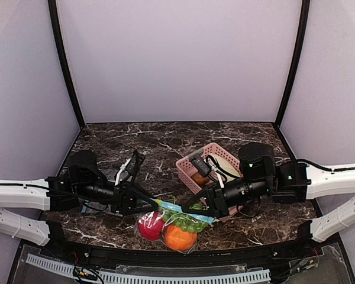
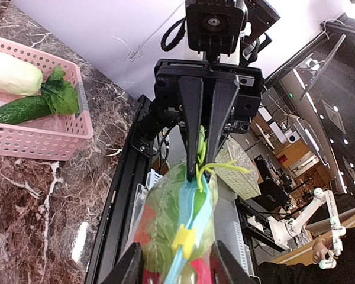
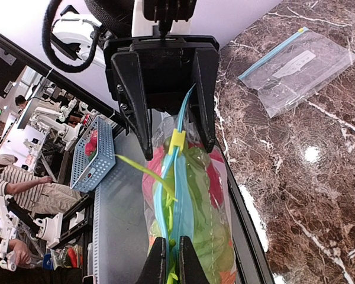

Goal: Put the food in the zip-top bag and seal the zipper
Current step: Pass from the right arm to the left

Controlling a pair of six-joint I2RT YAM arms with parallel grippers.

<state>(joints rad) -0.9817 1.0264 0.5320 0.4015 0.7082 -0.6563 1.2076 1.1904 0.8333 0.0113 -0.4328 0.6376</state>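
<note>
Item: zip-top bag (image 1: 173, 229), food (image 1: 178, 236) inside, at the worktop's (image 1: 118, 142) near edge; zipper (image 3: 180, 195) runs lengthwise from my right gripper (image 3: 170, 260), clamped on one end, to my left gripper (image 2: 177, 263), jaws apart astride it.

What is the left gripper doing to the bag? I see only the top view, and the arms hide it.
Observer: In the right wrist view the left gripper stands open, its jaws on either side of the zipper, not pinching it.
Operator: And the other arm?
Observer: The right gripper is shut on the zipper.
Operator: Does that strip carry a tab?
Observer: Yes, a yellow slider sits between the open left jaws.
</note>
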